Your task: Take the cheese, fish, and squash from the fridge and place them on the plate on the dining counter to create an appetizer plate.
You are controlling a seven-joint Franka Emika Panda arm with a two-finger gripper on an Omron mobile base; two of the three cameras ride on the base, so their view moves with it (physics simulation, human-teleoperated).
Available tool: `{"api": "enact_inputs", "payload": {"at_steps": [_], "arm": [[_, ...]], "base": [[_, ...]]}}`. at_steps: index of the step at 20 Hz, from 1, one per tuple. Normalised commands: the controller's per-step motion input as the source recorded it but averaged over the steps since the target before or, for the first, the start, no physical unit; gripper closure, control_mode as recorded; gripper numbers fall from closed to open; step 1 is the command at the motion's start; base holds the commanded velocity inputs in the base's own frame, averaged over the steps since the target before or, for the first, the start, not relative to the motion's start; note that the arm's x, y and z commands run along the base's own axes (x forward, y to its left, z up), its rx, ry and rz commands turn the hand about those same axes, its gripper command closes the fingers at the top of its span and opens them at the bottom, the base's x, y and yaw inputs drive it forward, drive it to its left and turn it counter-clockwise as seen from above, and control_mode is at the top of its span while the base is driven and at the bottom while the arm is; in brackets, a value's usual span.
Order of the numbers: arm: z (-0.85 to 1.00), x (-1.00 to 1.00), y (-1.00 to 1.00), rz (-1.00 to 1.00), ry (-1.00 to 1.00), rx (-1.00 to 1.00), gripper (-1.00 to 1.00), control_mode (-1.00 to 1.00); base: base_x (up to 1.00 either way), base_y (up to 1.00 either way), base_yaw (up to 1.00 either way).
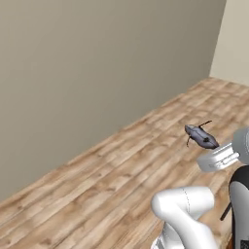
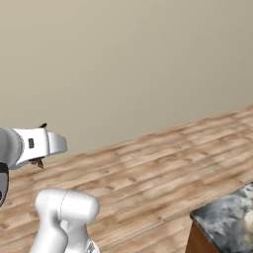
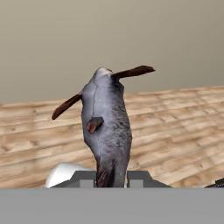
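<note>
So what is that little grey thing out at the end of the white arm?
Follow the white arm up over the wooden floor to its jaws, which are shut on a fish. It is slim and dark grey, with thin brown fins, and it is held off the floor.

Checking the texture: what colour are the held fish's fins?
Dark reddish-brown, on the grey fish; clearest in the hand view.
</note>
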Motion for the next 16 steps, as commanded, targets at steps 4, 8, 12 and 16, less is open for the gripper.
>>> {"api": "enact_inputs", "payload": {"at_steps": [4, 8, 12, 16], "arm": [[0.0, 0.0, 0.0, 0.0, 0.0, 0.0, 1.0, 1.0], [0.0, 0.0, 0.0, 0.0, 0.0, 0.0, 1.0, 1.0], [0.0, 0.0, 0.0, 0.0, 0.0, 0.0, 1.0, 1.0], [0.0, 0.0, 0.0, 0.0, 0.0, 0.0, 1.0, 1.0]], "base": [[1.0, 0.0, -0.54], [1.0, 0.09, -0.53], [1.0, 0.24, -0.51], [1.0, 0.29, -0.49]]}}
